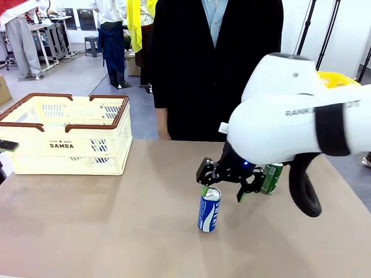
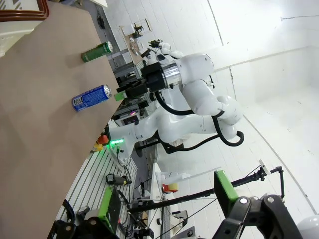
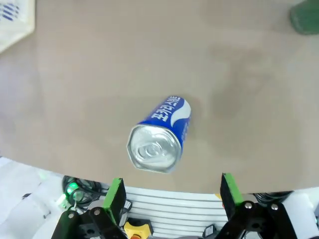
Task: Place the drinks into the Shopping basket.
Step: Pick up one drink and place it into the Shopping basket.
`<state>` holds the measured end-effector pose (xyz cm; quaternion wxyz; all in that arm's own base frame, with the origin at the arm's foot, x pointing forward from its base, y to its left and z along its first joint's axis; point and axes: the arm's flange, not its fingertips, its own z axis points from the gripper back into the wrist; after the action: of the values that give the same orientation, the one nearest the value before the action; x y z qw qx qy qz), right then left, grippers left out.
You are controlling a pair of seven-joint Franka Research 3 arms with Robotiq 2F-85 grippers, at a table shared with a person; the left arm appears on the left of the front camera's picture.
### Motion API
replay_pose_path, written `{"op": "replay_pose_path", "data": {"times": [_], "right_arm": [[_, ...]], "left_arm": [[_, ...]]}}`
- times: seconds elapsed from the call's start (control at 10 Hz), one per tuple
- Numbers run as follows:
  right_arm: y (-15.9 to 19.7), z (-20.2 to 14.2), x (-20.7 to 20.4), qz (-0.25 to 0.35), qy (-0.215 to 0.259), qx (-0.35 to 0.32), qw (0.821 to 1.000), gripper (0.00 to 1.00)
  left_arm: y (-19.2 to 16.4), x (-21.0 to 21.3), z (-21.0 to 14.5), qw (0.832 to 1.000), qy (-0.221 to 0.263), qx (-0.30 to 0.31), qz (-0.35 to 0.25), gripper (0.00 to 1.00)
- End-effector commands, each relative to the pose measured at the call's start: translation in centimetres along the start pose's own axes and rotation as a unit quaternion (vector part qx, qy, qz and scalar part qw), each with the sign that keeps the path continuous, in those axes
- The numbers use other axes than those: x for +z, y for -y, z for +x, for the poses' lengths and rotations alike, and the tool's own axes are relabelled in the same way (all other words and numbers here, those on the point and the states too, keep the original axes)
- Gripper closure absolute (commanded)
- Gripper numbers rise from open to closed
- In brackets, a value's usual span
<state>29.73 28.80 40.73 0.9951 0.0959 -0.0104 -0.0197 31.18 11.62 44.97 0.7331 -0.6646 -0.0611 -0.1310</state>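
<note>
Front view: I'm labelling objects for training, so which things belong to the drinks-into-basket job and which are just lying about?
Job: blue can; dark green can; Shopping basket; right fingers, open above the blue can.
Lying about: yellow mesh basket behind the right arm; person standing at the far side.

The front view faces across the table at the person. The right wrist view looks down, close over the blue can; the sideways-rolled left wrist view shares it from afar.
</note>
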Motion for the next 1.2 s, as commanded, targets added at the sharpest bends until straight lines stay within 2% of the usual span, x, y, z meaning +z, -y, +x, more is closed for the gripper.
{"op": "replay_pose_path", "data": {"times": [0.0,0.2,0.3,0.4,0.5,1.1], "right_arm": [[-2.4,1.6,-1.6,-0.02,0.005,0.006,1.0,0.0],[-3.6,2.3,-3.6,-0.038,-0.003,0.026,0.999,0.0],[-3.9,2.6,-4.3,-0.053,-0.01,0.029,0.998,0.08],[-4.1,2.8,-4.7,-0.062,-0.011,0.03,0.998,0.68],[-4.1,2.9,-4.9,-0.072,-0.003,0.031,0.997,1.0],[-4.7,2.6,-3.9,-0.076,-0.008,0.036,0.996,1.0]], "left_arm": [[0.0,-0.1,-0.3,1.0,0.002,-0.007,0.003,0.0],[0.0,-0.1,-0.3,1.0,0.002,-0.007,0.003,0.0],[0.0,-0.1,-0.3,1.0,0.002,-0.007,0.003,0.0],[0.0,-0.1,-0.3,1.0,0.002,-0.007,0.003,0.0],[0.0,-0.1,-0.3,1.0,0.002,-0.007,0.003,0.0],[0.0,-0.1,-0.3,1.0,0.002,-0.007,0.003,0.0]]}}
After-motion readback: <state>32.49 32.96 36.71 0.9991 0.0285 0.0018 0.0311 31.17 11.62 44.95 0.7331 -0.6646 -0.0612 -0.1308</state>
